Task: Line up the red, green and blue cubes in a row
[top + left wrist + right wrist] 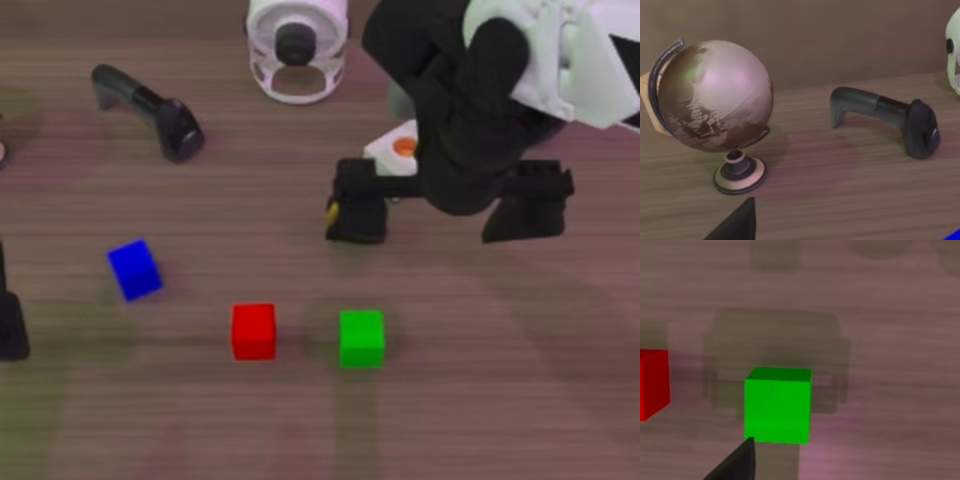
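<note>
Green cube [361, 338] on the wooden table [500, 400], flanked on the top view's left by the red cube [254, 331] across a small gap; blue cube [134, 269] well apart, farther to the left and slightly skewed, out of the row. Right gripper [448, 210] raised over the table, up from the green cube and a little to its right in the top view, fingers spread wide and empty. From the right wrist camera, green cube [777, 405] square on and untouched, red cube [653, 382] at the edge, one dark fingertip [737, 462] in the foreground. Left gripper [10, 325] parked at the table's left edge, far left of the green cube; only one fingertip [737, 225] visible from its wrist camera, so open or closed cannot be told.

Cubes likely light, rigid, matte and not slippery; best pinched across two opposite flat faces, centred, from above.

Beyond the green cube, toward the top view's upper edge: white block [395, 150] with an orange hole, partly under the right arm; white round object [297, 48]; black handheld scanner [150, 108]. Globe [715, 97] on a stand seen only from the left wrist camera, beside the scanner [885, 117].

No brands, labels or readable writing anywhere.
</note>
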{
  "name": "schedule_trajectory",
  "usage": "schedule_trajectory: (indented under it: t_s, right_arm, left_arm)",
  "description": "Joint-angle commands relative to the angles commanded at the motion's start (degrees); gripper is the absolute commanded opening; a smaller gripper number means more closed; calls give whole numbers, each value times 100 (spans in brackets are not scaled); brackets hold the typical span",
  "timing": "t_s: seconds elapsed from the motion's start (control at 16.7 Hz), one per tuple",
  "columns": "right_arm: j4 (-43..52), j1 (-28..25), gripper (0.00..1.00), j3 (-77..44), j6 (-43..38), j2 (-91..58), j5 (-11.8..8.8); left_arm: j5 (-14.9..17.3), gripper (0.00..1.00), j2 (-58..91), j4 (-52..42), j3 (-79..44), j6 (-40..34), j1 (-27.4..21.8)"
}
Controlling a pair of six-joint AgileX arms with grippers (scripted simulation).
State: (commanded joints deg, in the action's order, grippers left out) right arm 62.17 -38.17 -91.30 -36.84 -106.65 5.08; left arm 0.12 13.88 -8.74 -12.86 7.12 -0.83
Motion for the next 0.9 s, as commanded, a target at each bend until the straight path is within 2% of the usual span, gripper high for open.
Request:
schedule_trajectory:
  t_s: [0.24,0.48,0.66,0.9]
  right_arm:
    - [-997,757,100,1625,811,2184,328]
    - [-2216,1645,100,3686,1724,4777,494]
    - [-3159,2274,100,5251,2357,6590,458]
    - [-4363,2963,100,7040,3023,8443,212]
  left_arm:
    - [-10,100,1871,-1019,-1440,812,-203]
    - [-25,100,4201,-2233,-3047,1755,-446]
    - [-36,100,5913,-3125,-4198,2438,-628]
    - [-38,100,7844,-4200,-5634,3267,-856]
